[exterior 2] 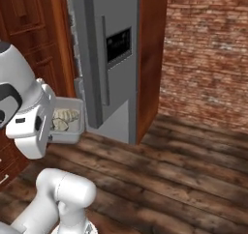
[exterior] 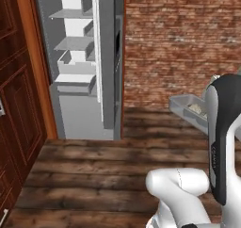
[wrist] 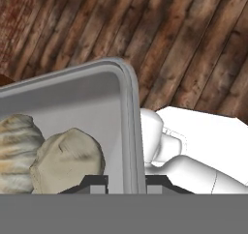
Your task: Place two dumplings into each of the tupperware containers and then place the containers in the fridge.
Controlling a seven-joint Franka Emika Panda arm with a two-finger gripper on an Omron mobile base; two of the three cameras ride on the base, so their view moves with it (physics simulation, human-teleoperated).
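Pinching the rim of a container (wrist: pixel 72 102) that holds two dumplings (wrist: pixel 68 163), the gripper (wrist: pixel 126 182) carries it above the wooden floor, with the open fridge (exterior: pixel 77 57) well apart, ahead and leftward.

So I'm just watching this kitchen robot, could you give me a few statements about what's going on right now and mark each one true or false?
1. The end effector is clamped on the rim of a tupperware container. True.
2. The container is empty. False: two dumplings lie inside it.
3. The fridge stands open, its white shelves on show. True.
4. The container already sits on a fridge shelf. False: it hangs in the air above the wooden floor, apart from the fridge.
5. The wall beside the fridge is red brick. True.
6. The floor is white tile. False: it is dark wooden planks.
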